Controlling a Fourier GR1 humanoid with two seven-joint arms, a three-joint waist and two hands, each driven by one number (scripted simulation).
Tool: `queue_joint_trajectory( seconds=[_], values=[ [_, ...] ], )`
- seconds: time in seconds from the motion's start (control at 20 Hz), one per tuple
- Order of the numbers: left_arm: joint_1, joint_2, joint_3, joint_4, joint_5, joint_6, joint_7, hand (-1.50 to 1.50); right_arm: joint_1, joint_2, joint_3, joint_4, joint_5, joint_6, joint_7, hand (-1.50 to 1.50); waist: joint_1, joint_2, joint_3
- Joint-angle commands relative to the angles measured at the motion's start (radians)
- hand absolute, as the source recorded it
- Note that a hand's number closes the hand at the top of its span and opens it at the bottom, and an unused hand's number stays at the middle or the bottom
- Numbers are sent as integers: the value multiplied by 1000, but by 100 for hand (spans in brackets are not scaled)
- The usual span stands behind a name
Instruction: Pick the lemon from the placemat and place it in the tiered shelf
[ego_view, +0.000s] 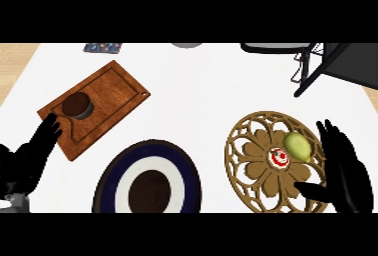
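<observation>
Nothing done yet: lemon (297, 145) lies on the placemat (255, 165), right hand (345, 170) spread just beside it, ungrasped; tiered shelf (325, 62) waits far right, pick and placement remaining.

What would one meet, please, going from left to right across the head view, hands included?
Left hand → wooden cutting board → dark-rimmed plate → round gold placemat → lemon on it → right hand, fingers straight, beside the lemon.
</observation>
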Motion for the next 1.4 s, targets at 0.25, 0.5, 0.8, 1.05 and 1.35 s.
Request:
queue_joint_trajectory(
  seconds=[0.25, 0.5, 0.8, 1.05, 1.35],
  values=[
    [-40, -28, 41, 21, -24, -37, 40, 0, -165, 22, -64, 179, 10, -13, -37, -150, 0, 0, 0],
    [11, -42, 49, 61, -50, -62, -54, 0, -115, 42, -75, 300, 1, -160, -161, -150, -1, 0, 0],
    [-13, -34, 69, 26, -61, -65, 2, 0, -262, 29, -120, 423, -19, -104, -150, -150, 2, 0, 0],
    [44, -38, 71, -37, -57, -81, -5, 0, -232, 61, -114, 513, -41, -187, -245, 150, 5, 1, 1],
    [-18, -73, 72, 43, -87, -59, -33, 0, -292, 23, -122, 531, 20, -183, -226, 150, -1, 1, 0]
  ],
)
